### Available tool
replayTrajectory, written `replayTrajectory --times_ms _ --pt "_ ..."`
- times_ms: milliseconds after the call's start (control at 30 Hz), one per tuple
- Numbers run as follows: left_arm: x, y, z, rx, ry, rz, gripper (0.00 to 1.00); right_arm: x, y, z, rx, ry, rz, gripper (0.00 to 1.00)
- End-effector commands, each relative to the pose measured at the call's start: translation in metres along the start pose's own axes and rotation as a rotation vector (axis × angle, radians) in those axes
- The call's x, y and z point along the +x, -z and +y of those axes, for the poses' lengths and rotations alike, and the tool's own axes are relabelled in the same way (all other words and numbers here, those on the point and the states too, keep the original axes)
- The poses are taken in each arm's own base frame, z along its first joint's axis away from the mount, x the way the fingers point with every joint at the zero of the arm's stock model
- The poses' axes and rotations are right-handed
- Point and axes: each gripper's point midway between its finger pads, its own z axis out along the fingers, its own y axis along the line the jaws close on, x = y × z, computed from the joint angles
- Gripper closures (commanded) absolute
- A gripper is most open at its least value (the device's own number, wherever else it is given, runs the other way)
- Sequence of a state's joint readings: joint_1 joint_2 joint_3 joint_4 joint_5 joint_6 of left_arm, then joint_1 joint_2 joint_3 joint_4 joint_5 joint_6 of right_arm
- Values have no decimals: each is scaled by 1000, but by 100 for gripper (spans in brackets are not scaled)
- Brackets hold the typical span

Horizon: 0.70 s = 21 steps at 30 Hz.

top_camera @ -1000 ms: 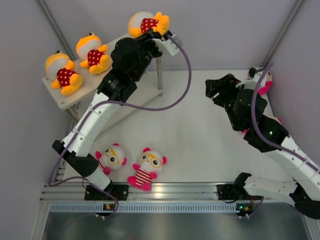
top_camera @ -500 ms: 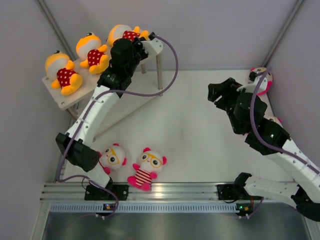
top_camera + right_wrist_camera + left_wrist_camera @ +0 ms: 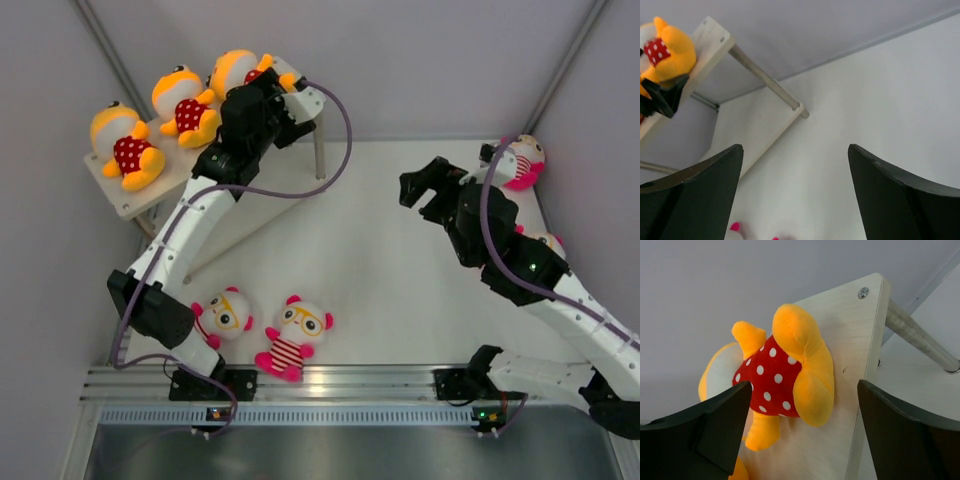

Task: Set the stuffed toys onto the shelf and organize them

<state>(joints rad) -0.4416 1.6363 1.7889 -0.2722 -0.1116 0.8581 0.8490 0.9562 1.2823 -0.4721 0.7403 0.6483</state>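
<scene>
between the spread fingers of the left gripper (image 3: 804,385), just beyond their tips, lies 1 orange-yellow toy (image 3: 782,372) in a red white-dotted shirt. it rests on the top board of the shelf (image 3: 862,330), near the board's end corner. the fingers stand wide apart, and neither one visibly touches the toy.

past the finger on the left of the wrist view, further along the same board, sit the middle orange toy (image 3: 185,105) and the end orange toy (image 3: 125,145), close together and facing up.

the right gripper (image 3: 422,180) hangs above the table (image 3: 380,280) with its fingers wide apart and nothing between them. the shelf lies well ahead of these fingers, off to their left side.

behind the right fingers, beside the wrist, lies 1 striped white-faced toy (image 3: 520,160) with pink limbs. a second white-faced toy (image 3: 548,240) sits further back, mostly hidden by the forearm.

well apart from both sets of fingers, near the left arm's base, the glasses toy (image 3: 225,315) and the striped glasses toy (image 3: 295,335) lie side by side on the table.
</scene>
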Motion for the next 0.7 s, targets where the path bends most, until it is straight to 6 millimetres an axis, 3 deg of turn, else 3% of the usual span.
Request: replayTrajectory --times_ms 0,67,133,167,200,267,300,333,367,400,433,467,500,533,567,600,633,667 --pt "-19 32 29 -69 38 -51 5 36 -5 -1 -19 63 143 13" --pt "-20 41 37 -97 50 -42 2 54 -15 -12 -13 51 248 12" --pt "-24 50 39 -104 56 -44 2 60 -46 -51 20 -8 319 12" --pt "-24 53 39 -105 56 -43 2 57 -58 -81 99 23 307 12" --pt "-23 56 38 -106 54 -32 2 33 -72 -124 234 31 238 12" --pt "-27 66 32 -91 48 -31 2 25 -99 -174 372 116 245 10" --pt "-27 70 28 -83 47 -22 2 -3 -109 -203 436 83 207 10" --pt "-34 79 27 -82 56 -35 2 2 -127 -241 502 50 253 10" --pt "-34 85 23 -68 60 -28 2 -2 -142 -250 467 20 264 13" --pt "-36 91 17 -48 60 -28 2 -25 -147 -281 513 -7 223 16" --pt "-46 102 13 -32 75 -48 2 -14 -163 -310 548 -21 257 17" --pt "-48 107 10 -19 85 -47 2 -14 -171 -326 563 -20 265 18" --pt "-44 115 0 21 88 -23 2 -30 -178 -341 582 -27 240 19" --pt "-50 127 -5 45 124 -37 2 -16 -190 -366 620 -35 286 19" --pt "-47 133 -13 78 139 -29 2 -31 -199 -371 621 -30 260 19" --pt "-37 141 -29 141 143 6 2 -36 -204 -386 641 -29 251 19" --pt "-38 155 -38 187 187 -13 2 -24 -215 -404 662 -30 274 19" --pt "-32 161 -49 224 201 -1 2 -38 -224 -409 667 -18 239 18"
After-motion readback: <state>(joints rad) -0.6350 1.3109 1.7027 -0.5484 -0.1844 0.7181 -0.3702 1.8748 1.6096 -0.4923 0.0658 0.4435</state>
